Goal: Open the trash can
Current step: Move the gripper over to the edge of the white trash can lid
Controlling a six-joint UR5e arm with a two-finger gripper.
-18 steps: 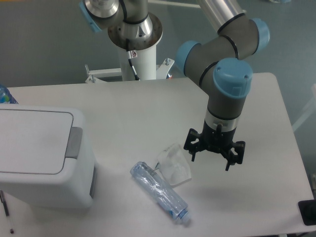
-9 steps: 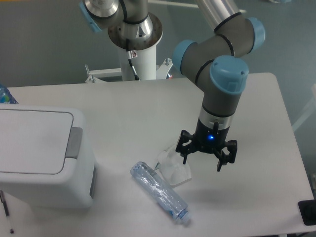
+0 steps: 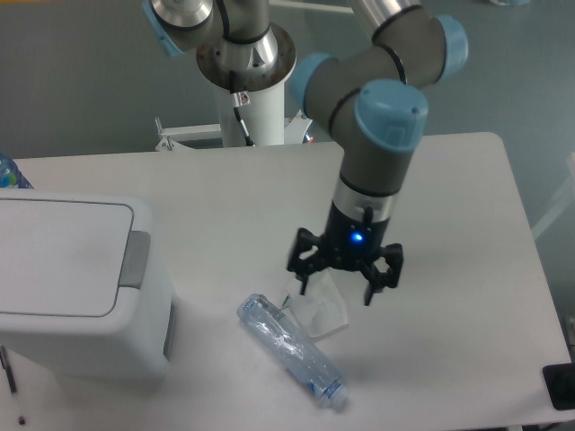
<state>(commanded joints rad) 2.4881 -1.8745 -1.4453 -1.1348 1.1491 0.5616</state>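
Your gripper point(image 3: 334, 285) hangs above the table point(image 3: 467, 224) with its two fingers spread apart and nothing between them, a blue light glowing on its body. Directly beneath its fingertips sits a crumpled white tissue point(image 3: 316, 303), and just below and to the left of that lies a clear plastic bottle point(image 3: 289, 348), running diagonally with its cap toward the lower right.

The trash can point(image 3: 76, 283) stands well apart to the gripper's left, at the table's left edge. Its lid is shut and flat. Its long axis runs left to right in the view, and the grey push-button tab point(image 3: 136, 259) sits on the edge that faces the gripper.

Your arm comes down from the upper right, the wrist pointing nearly straight down, tilted slightly.
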